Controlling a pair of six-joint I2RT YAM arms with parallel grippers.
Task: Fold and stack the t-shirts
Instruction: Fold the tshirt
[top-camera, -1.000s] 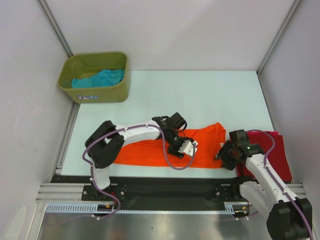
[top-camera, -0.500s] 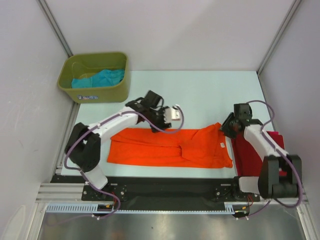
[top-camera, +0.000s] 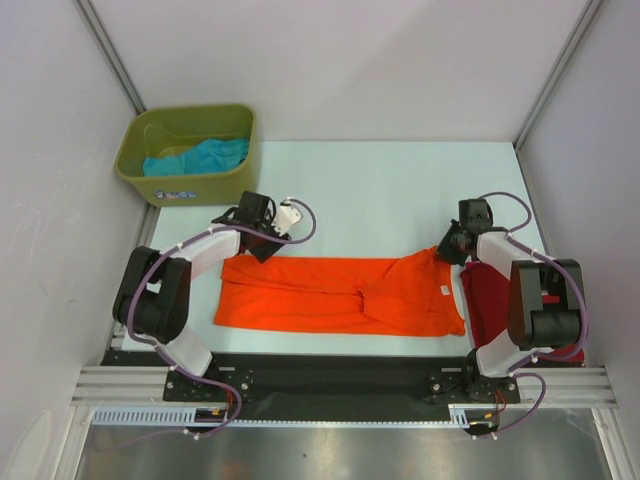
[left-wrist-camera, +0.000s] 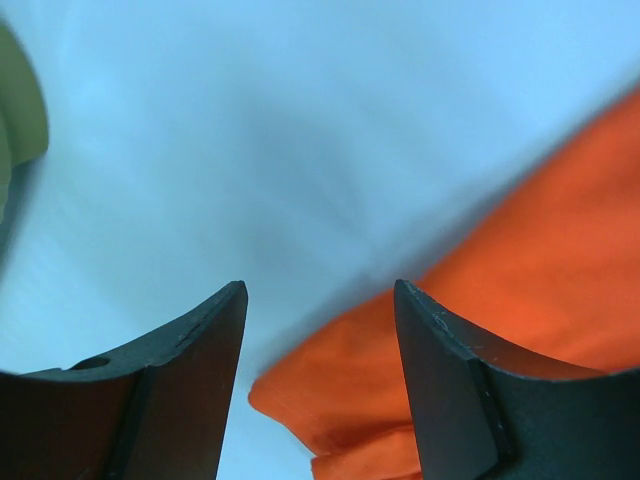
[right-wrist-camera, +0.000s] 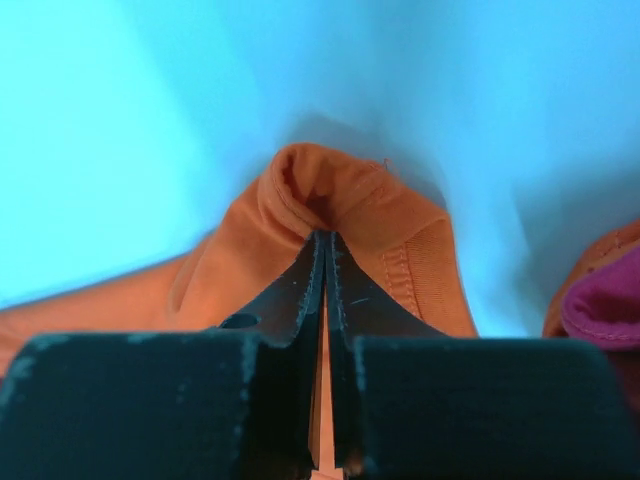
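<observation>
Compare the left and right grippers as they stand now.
The left gripper stands open; the right gripper is shut. The left gripper holds nothing, with a corner of the orange shirt showing between its jaws; the right gripper pinches a bunched fold of that shirt. The left gripper is at the shirt's left end, the right gripper at its right end beside the dark red shirt. Both are at the shirt's far edge.

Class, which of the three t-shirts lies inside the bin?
The teal t-shirt; the orange t-shirt lies spread on the table, the dark red t-shirt beside it at the right.
</observation>
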